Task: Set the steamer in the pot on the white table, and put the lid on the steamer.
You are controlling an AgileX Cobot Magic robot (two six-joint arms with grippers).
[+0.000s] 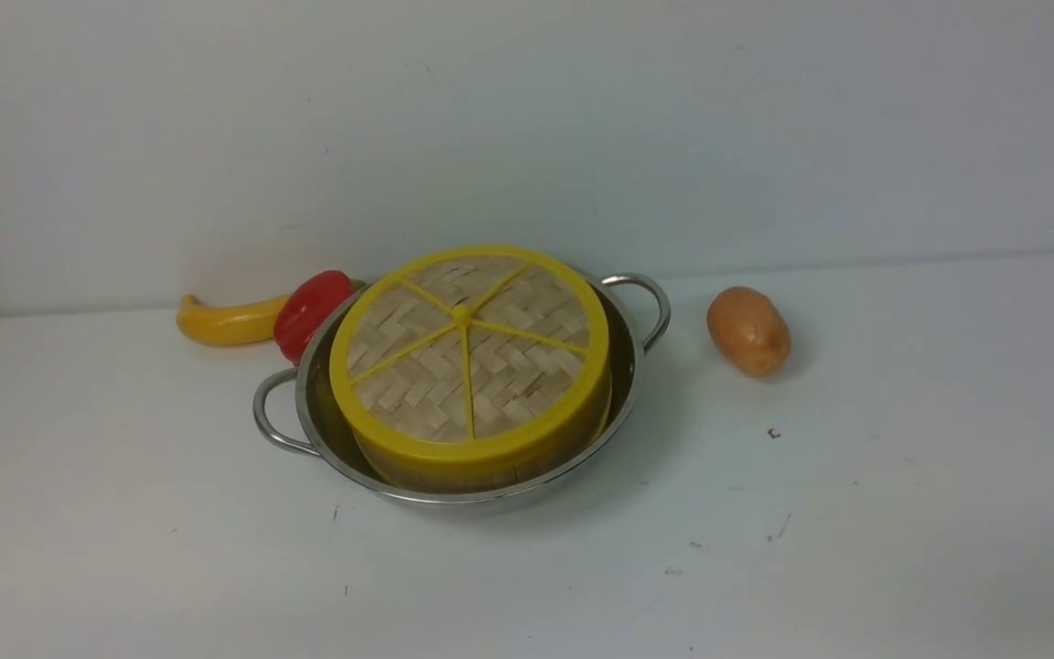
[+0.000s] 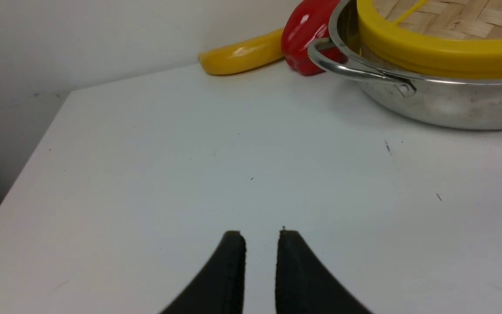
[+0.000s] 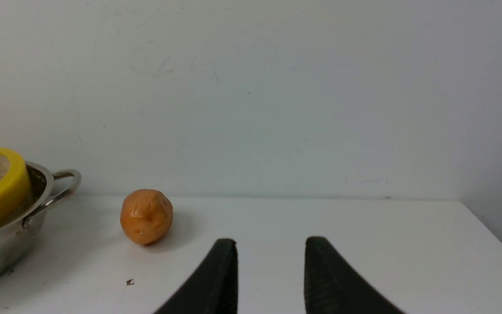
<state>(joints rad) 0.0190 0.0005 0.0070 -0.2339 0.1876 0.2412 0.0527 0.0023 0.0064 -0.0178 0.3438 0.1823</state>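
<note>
step in hand: judged finished — the lid is set on the steamer inside the pot; arms best kept well back, the rim left unbumped.
pot: toward the back edge of the white table, left of its middle.
left gripper: fingers slightly parted, nothing pinched; pot well ahead, toward the robot's right.
right gripper: fingers spread, empty — pot well off, toward the robot's left.

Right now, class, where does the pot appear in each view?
Front: the pot, just left of centre, lid inside its rim outline.
Left wrist: upper right corner, cut off by the edge.
Right wrist: left edge, partly cut off.
Shared landmark: the lid's yellow rim.
</note>
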